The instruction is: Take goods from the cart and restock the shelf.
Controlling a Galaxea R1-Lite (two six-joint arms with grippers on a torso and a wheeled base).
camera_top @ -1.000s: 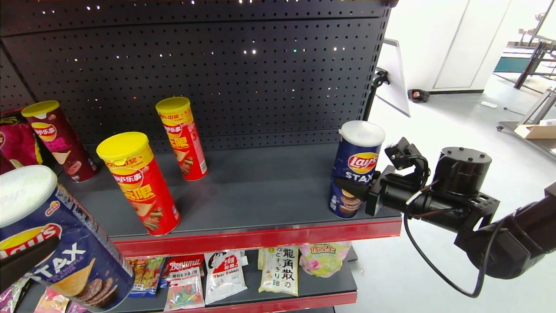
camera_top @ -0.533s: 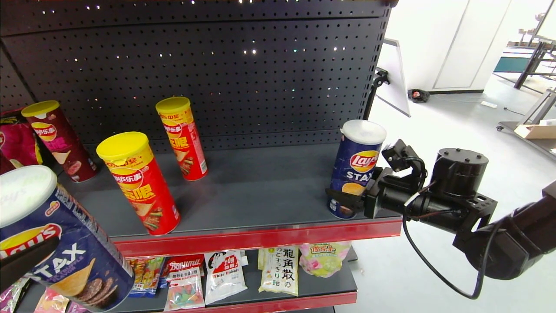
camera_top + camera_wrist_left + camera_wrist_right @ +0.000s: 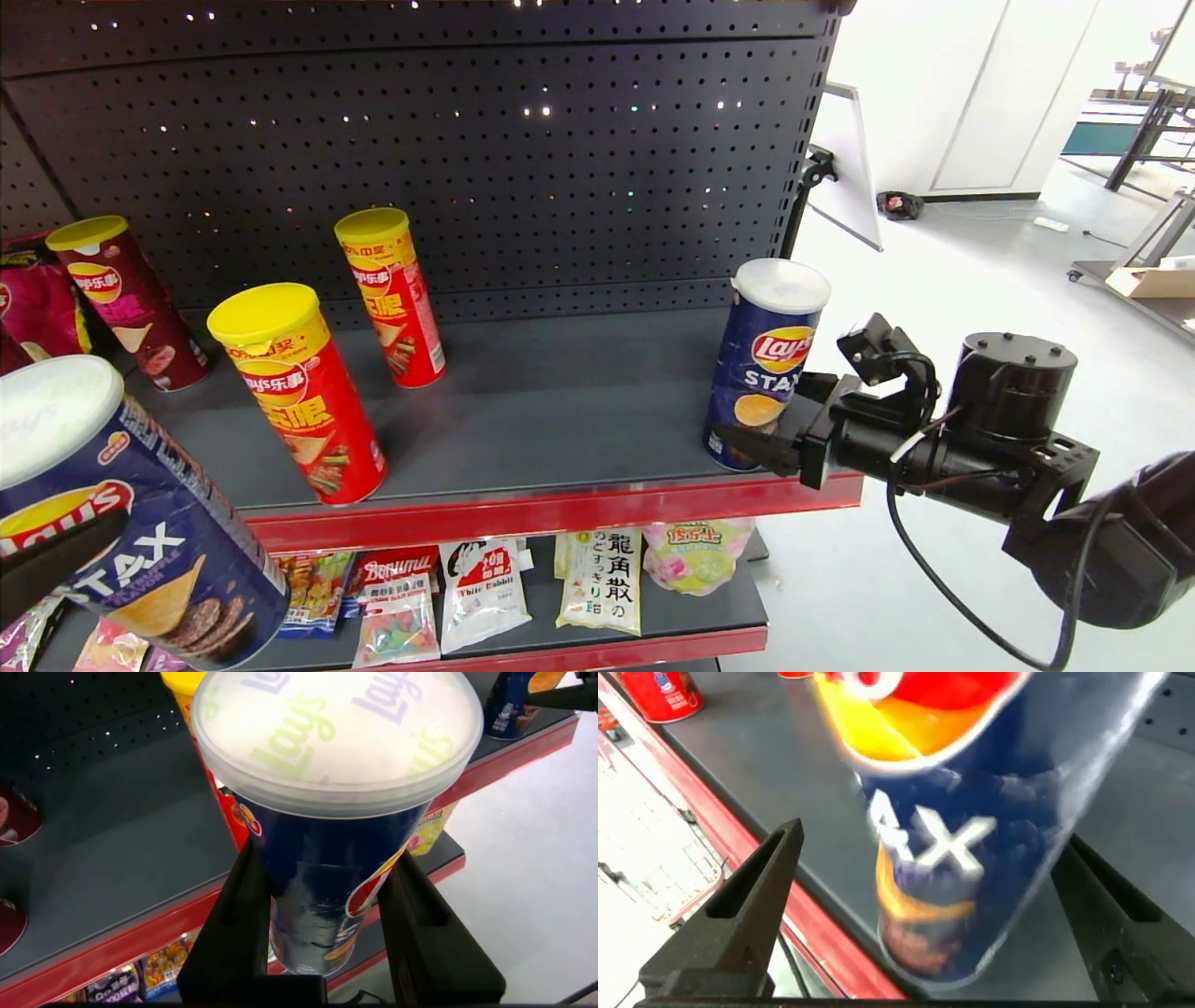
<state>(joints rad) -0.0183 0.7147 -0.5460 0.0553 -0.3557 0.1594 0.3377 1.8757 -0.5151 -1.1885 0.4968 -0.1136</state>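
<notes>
Since the earlier frames the right claw (image 3: 770, 411) has let go of the shelved blue canister (image 3: 766, 364) and drawn back toward the shelf edge and slightly downward; the canister remains upright where it was set. The right claw is now spread wide, with one finger on each side of the canister's lower part, and the right wrist view shows clear gaps on both sides. This canister stands at the right front corner of the upper shelf (image 3: 560, 411), close behind its red front lip (image 3: 560, 511). The left claw (image 3: 322, 915) is clamped on the held blue canister (image 3: 336, 840), one of two blue canisters in total, carried off the shelf at the near left. Both are tall cylinders with glossy printed walls and translucent white plastic lids. Four further cylinders stand on the shelf. Two are red canisters (image 3: 299, 392) (image 3: 392, 299) with yellow lids, and two are maroon canisters (image 3: 131, 303), one mostly hidden and the other also yellow-lidded, at the far left beside a crimson bag (image 3: 37, 308). The shelf deck is flat, matt dark grey. Behind it rises a perforated back panel (image 3: 467, 168). The lower shelf carries a row of flat, glossy snack packets (image 3: 485, 593).
</notes>
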